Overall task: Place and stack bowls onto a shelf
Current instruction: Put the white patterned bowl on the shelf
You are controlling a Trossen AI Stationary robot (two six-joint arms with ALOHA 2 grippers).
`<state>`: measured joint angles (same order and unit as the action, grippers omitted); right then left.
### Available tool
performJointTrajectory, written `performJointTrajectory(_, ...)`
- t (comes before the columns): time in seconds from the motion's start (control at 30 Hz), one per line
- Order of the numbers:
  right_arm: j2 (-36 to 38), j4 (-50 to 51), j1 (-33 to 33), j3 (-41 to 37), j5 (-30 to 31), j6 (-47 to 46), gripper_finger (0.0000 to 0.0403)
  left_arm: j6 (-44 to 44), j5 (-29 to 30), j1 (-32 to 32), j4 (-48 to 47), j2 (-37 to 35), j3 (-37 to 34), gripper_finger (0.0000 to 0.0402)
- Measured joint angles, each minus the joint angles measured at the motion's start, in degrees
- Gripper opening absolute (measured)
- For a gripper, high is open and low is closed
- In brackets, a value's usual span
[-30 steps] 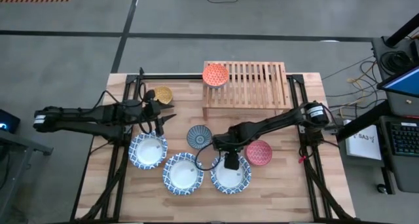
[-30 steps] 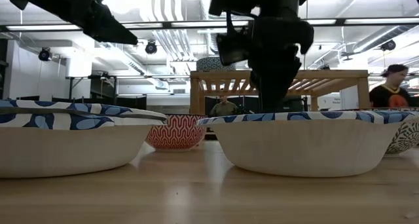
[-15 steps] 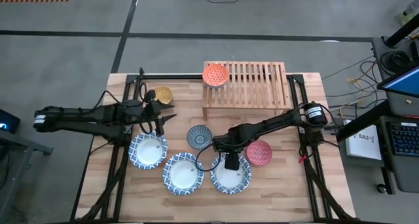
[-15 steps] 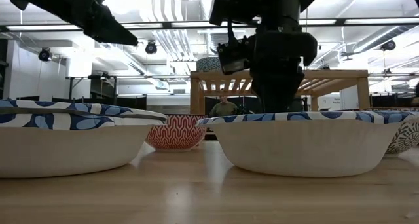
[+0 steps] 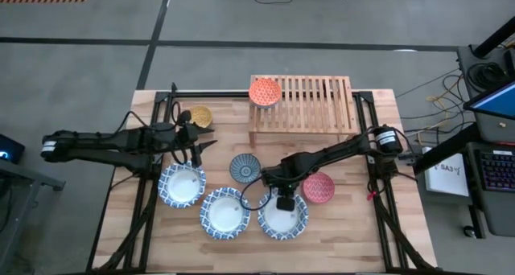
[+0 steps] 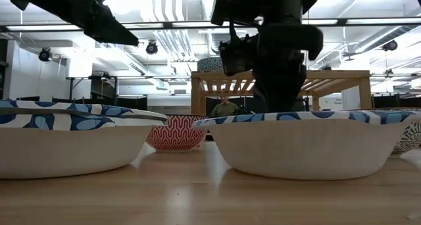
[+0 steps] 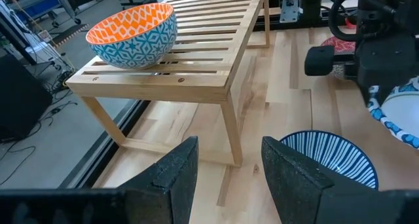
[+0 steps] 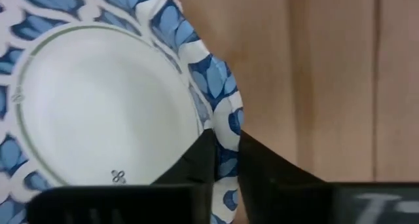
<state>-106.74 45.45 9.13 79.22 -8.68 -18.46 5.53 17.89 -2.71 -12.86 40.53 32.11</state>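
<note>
Three large blue-and-white bowls sit in a row near the table's front: left [image 5: 182, 185], middle [image 5: 225, 213], right [image 5: 282, 219]. My right gripper [image 5: 283, 201] [image 8: 226, 145] is shut on the right one's rim. The orange bowl [image 5: 265, 91] stands on the left end of the slatted wooden shelf [image 5: 310, 106]. The yellow [image 5: 199, 116], dark blue [image 5: 244, 168] and red [image 5: 319, 187] bowls rest on the table. My left gripper [image 5: 195, 150] [image 7: 226, 175] hovers open between the yellow bowl and the left large bowl. My right gripper pinches the far side of the right large bowl's rim [image 8: 229, 122], one finger inside the bowl and one outside. The fingers [image 8: 262, 162] come from above, pointing down. In the low view the bowl [image 6: 309, 146] still has its base on the table.
The dark blue bowl sits just beyond the right gripper and the red bowl close on its right. The shelf's slats to the right of the orange bowl are bare. Black arm frames run along both table sides. A person shows in the room behind the shelf.
My right gripper has lowered slightly and shut on the right large bowl's far rim. The bowl has shifted a little toward the table's near edge. My left arm has kept still.
</note>
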Motion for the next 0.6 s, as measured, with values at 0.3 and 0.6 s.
performJointTrajectory(0.3, 4.6, 0.9, -0.2, 0.1, -2.2, 0.0, 0.001, 0.0, 0.0, 0.0, 0.0, 0.0, 0.0, 0.0151)
performJointTrajectory(0.6, 17.3, 0.9, -3.8, 0.1, -1.1, -2.1, 0.0009, 0.0, 0.0, 0.0, 0.4, 0.0, 0.0, 0.0151)
